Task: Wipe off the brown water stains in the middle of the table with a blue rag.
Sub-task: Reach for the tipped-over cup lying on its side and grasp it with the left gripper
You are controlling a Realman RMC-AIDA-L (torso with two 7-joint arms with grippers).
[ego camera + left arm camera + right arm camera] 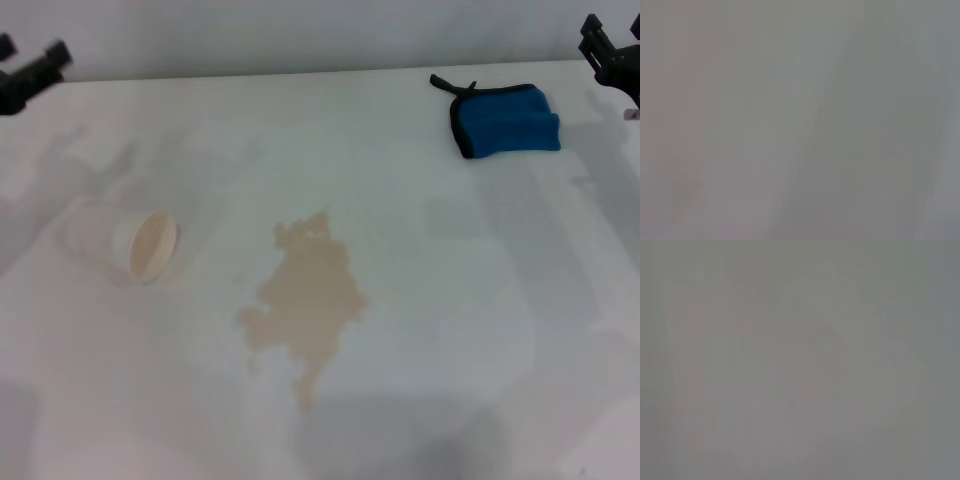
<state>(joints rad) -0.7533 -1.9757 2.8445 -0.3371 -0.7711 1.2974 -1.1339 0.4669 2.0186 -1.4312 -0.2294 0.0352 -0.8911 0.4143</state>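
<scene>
Brown water stains (305, 300) show no writing, nor blue rag (503, 120).

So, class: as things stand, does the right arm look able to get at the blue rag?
Probably yes. The right gripper sits at the table's far right edge, near the blue rag, with nothing between them.

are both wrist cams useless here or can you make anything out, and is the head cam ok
Left wrist view: a flat grey blur, nothing to make out. Right wrist view: the same, only faint pinkish smudges. Head view: usable, a little soft; the brown water stains, the blue rag and the tipped paper cup read clearly on the table, with soft grey shadows across it; left tool and right tool sit at the far corners.
</scene>
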